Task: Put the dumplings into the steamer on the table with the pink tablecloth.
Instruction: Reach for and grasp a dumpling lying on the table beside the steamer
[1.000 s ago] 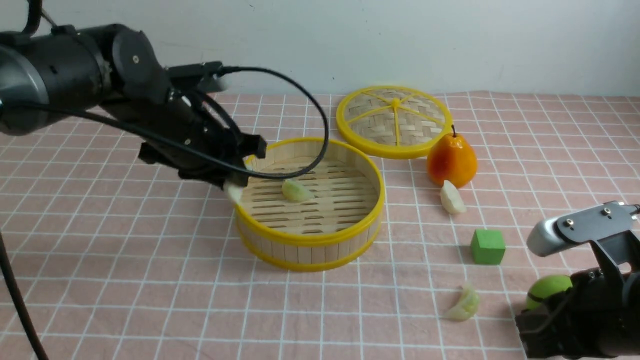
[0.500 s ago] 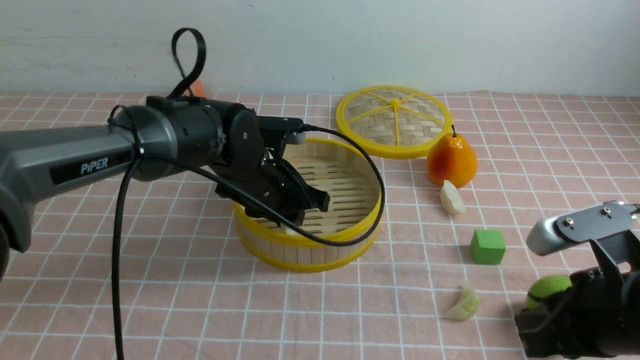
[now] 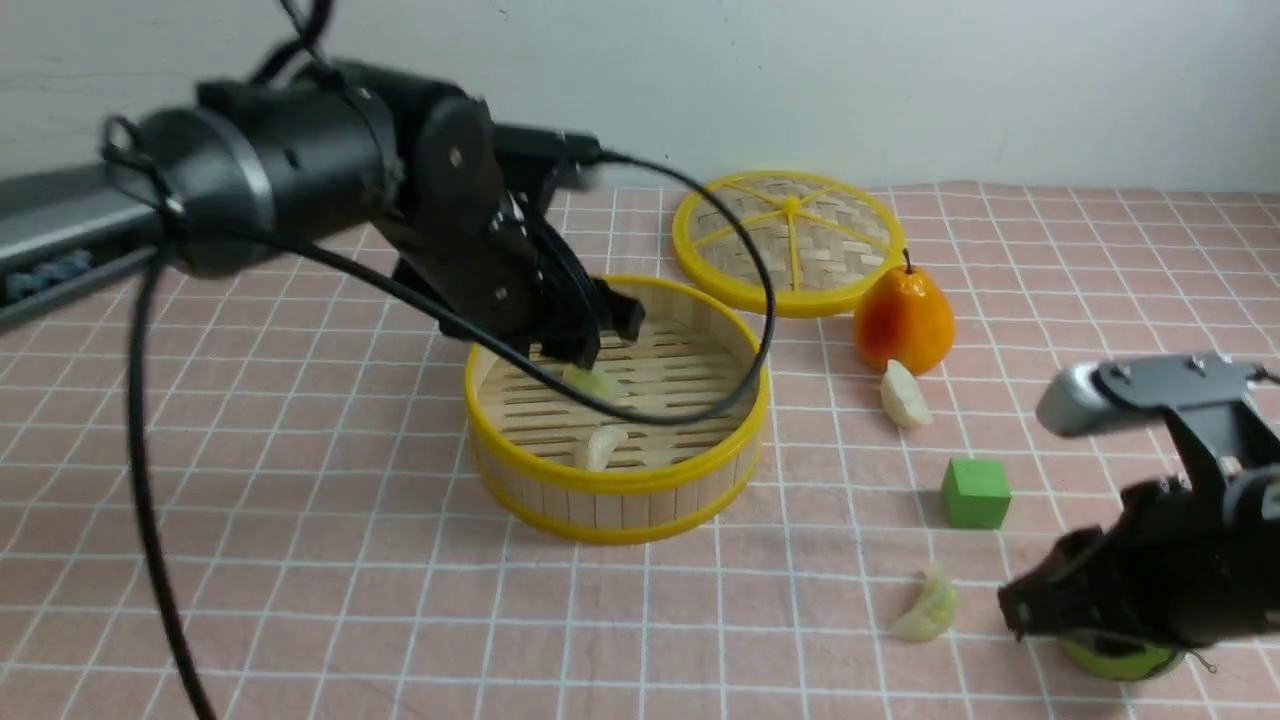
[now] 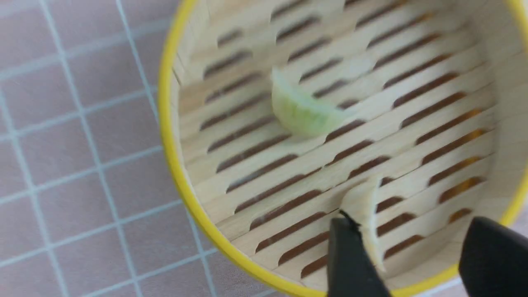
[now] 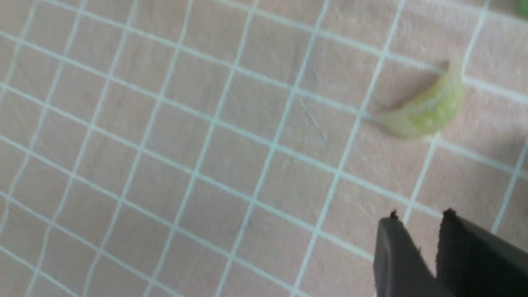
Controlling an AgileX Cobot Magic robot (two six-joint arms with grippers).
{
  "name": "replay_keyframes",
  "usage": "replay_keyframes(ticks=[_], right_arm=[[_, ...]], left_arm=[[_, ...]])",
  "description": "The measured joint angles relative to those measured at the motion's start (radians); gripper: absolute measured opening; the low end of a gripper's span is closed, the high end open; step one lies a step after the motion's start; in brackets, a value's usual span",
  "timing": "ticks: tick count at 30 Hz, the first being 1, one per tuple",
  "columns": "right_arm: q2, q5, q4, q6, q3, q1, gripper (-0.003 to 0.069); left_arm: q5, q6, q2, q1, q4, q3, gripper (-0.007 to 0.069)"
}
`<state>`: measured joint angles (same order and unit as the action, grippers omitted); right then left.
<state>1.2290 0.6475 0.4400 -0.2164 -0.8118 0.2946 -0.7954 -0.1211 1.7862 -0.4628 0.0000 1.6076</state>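
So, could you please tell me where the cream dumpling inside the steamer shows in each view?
Front: cream dumpling inside the steamer, by its near wall.
Left wrist: same dumpling, beside the black fingers.
Right wrist: not in view.
Shared landmark: the steamer's yellow rim.

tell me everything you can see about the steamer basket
The steamer is a round, shallow, open-topped basket that looks like bamboo: upright pale strips for the wall, yellow rims top and bottom, a slatted floor with dark gaps. It stands level on the pink tablecloth. Two dumplings lie on its floor, one near the front wall, one towards the centre. The left gripper hangs open above it.
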Motion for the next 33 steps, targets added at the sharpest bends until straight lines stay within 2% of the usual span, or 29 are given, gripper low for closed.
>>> replay_keyframes(ticks=[1,3,5,8,13,18,23,26,28,33], right_arm=[[0.005,0.000,0.000,0.000,0.000,0.000,0.0205],[0.093,0.001,-0.009,0.007,-0.124,-0.006,0.0297],[0.174,0.002,-0.014,0.021,-0.200,-0.023,0.0360],[0.326,0.000,-0.047,0.022,-0.312,-0.060,0.0421],[0.576,-0.005,-0.134,0.009,-0.501,-0.092,0.0451],[0.800,-0.034,-0.202,0.003,-0.716,-0.093,0.0443],[0.927,-0.036,-0.282,0.003,-0.834,-0.093,0.0383],[0.952,-0.043,-0.305,0.003,-0.844,-0.093,0.0310],[0.959,-0.049,-0.309,0.003,-0.850,-0.093,0.0235],[0.959,-0.050,-0.315,0.003,-0.850,-0.093,0.0227]], left_arm=[[-0.004,-0.002,-0.010,0.000,0.000,0.002,0.0332],[-0.048,-0.005,-0.155,0.000,0.000,0.018,0.0195],[-0.089,-0.009,-0.266,0.000,0.000,0.013,0.0095],[-0.109,-0.027,-0.414,0.000,0.000,-0.043,-0.0009],[-0.124,-0.038,-0.630,0.000,0.000,-0.232,-0.0014],[-0.058,-0.039,-0.893,0.000,0.016,-0.572,-0.0014],[-0.059,-0.087,-1.033,0.000,0.094,-0.861,-0.0014],[-0.085,-0.161,-1.085,0.000,0.152,-0.968,-0.0014],[-0.110,-0.224,-1.140,0.000,0.201,-1.015,-0.0014],[-0.114,-0.291,-1.268,0.000,0.282,-1.041,-0.0014]])
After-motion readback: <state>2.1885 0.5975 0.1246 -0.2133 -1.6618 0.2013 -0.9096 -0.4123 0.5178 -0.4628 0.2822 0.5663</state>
